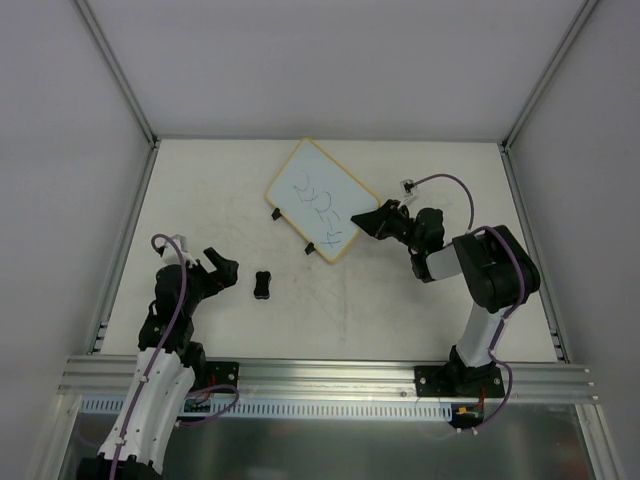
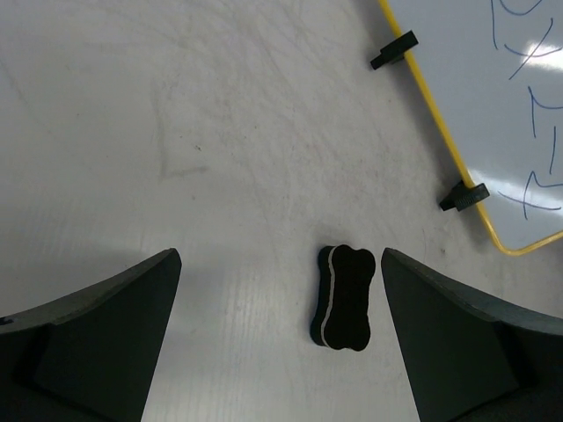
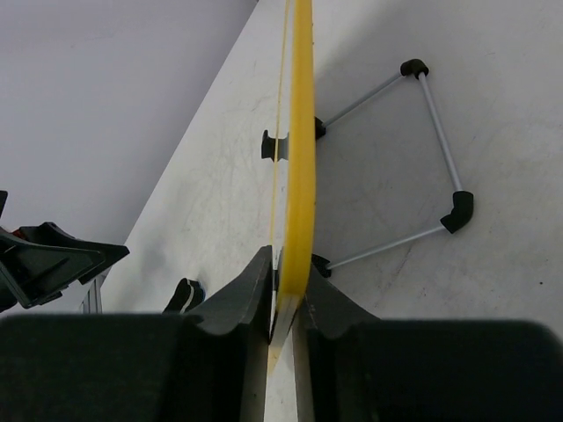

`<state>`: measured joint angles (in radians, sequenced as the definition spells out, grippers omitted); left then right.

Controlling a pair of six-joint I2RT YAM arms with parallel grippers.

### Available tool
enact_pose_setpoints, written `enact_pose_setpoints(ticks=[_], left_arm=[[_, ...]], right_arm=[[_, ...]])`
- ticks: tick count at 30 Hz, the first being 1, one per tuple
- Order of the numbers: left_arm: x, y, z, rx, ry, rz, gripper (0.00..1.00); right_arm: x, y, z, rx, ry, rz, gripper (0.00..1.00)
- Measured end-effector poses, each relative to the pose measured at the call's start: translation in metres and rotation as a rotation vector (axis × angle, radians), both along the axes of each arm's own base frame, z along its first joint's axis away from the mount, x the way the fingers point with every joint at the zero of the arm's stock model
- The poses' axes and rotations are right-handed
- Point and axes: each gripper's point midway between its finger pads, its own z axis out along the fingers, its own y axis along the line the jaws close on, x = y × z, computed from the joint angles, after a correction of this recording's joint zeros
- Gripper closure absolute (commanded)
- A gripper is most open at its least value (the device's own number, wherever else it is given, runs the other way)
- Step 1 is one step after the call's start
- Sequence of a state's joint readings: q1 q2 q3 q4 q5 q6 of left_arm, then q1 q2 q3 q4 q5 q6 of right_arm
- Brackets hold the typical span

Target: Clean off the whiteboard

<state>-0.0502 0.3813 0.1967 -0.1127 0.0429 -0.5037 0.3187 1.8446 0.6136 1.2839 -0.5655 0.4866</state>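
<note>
The whiteboard (image 1: 318,200), white with a yellow frame and dark scribbles, lies at an angle at the back middle of the table. My right gripper (image 1: 368,222) is shut on its right corner. In the right wrist view the frame (image 3: 302,132) shows edge-on between my fingers (image 3: 242,294). The black bone-shaped eraser (image 1: 263,285) lies on the table left of the board. My left gripper (image 1: 222,268) is open and empty just left of it. In the left wrist view the eraser (image 2: 345,297) lies between the open fingers, nearer the right one (image 2: 440,334).
Two black clips (image 2: 393,50) (image 2: 464,197) stick out from the board's near-left edge. A wire stand (image 3: 422,158) behind the board rests on the table. Grey walls with metal rails (image 1: 125,240) bound the table on the left, back and right.
</note>
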Motion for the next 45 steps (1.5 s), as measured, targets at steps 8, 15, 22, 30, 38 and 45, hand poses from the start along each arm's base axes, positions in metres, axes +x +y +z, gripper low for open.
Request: enact_pose_setpoints(ticks=[8,15,22,30,38,45], left_arm=[[0.007,-0.011,0.015,0.002,0.023,-0.062,0.01],[0.014,-0.048,0.024,0.043,0.083,-0.201,0.01],[0.020,-0.077,0.009,0.130,0.208,-0.318,0.04],[0.006,-0.077,-0.032,0.224,0.444,-0.343,0.15],[-0.016,-0.090,-0.040,0.330,0.494,-0.414,0.13],[-0.010,-0.089,-0.049,0.421,0.544,-0.394,0.15]], right_arm=[[0.000,0.002,0.001,0.022,0.022,0.006,1.00],[0.001,0.002,0.001,0.027,0.027,0.006,1.00],[0.001,0.003,0.001,0.030,0.032,0.006,1.00],[0.004,0.002,0.000,0.040,0.044,0.011,1.00],[0.005,0.003,-0.001,0.044,0.049,0.015,1.00],[0.006,0.003,-0.001,0.048,0.050,0.015,1.00]])
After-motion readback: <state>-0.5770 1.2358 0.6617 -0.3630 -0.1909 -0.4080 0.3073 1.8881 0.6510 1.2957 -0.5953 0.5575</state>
